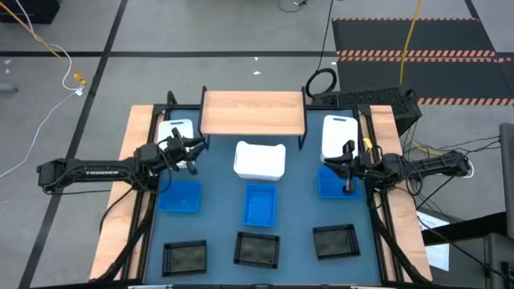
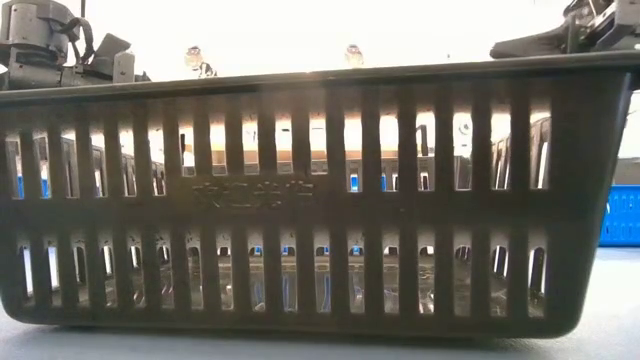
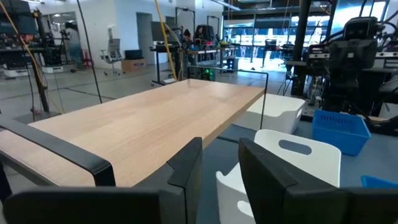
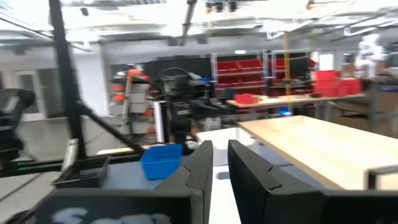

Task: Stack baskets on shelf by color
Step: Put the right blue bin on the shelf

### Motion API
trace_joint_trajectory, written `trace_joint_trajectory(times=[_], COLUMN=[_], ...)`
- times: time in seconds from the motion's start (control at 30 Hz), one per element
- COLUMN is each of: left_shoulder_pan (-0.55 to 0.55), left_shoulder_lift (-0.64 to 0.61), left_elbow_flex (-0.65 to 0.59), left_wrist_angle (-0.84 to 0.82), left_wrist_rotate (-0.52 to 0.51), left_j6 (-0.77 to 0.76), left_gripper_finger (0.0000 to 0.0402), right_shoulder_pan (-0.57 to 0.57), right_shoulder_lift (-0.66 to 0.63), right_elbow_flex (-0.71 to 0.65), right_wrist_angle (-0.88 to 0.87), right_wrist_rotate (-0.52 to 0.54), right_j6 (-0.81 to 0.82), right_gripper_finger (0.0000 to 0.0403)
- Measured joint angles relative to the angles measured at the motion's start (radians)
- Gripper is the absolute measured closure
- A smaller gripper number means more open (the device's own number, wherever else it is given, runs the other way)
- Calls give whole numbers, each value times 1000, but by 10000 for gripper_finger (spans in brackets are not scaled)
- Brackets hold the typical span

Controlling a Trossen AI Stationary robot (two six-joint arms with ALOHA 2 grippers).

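The light-wood shelf [image 1: 253, 112] stands at the table's far edge with its top bare. On the dark mat sit three white baskets [image 1: 259, 159] in the far row, three blue baskets [image 1: 259, 205] in the middle and three black baskets [image 1: 257, 249] in the near row. My left gripper [image 1: 191, 152] [image 3: 221, 146] hovers level beside the left white basket [image 1: 175, 132], open and holding nothing. My right gripper [image 1: 347, 168] [image 4: 221, 146] hovers near the right white basket [image 1: 338, 135], with a narrow gap between its fingers and nothing in it.
A black basket [image 2: 300, 200] fills the low view and hides most of the table behind it. Wooden strips [image 1: 140, 120] and black frame rails border the mat. Cables and a dark box [image 1: 377, 98] lie beyond the table's far right corner.
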Motion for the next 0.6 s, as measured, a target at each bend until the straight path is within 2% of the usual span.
trace_joint_trajectory(times=[0.2, 0.37, 0.6], left_shoulder_pan=[0, 0, 2], left_shoulder_lift=[0, 0, 0], left_elbow_flex=[0, 0, 0], left_wrist_angle=[14, 101, 142], left_wrist_rotate=[0, 0, -1], left_j6=[-1, -2, 131], left_gripper_finger=[295, 295, 295], right_shoulder_pan=[0, 0, 0], right_shoulder_lift=[0, 0, -1], right_elbow_flex=[0, 0, 0], right_wrist_angle=[4, 36, 144], right_wrist_rotate=[15, 33, 42], right_j6=[8, -23, -53], right_gripper_finger=[360, 360, 360])
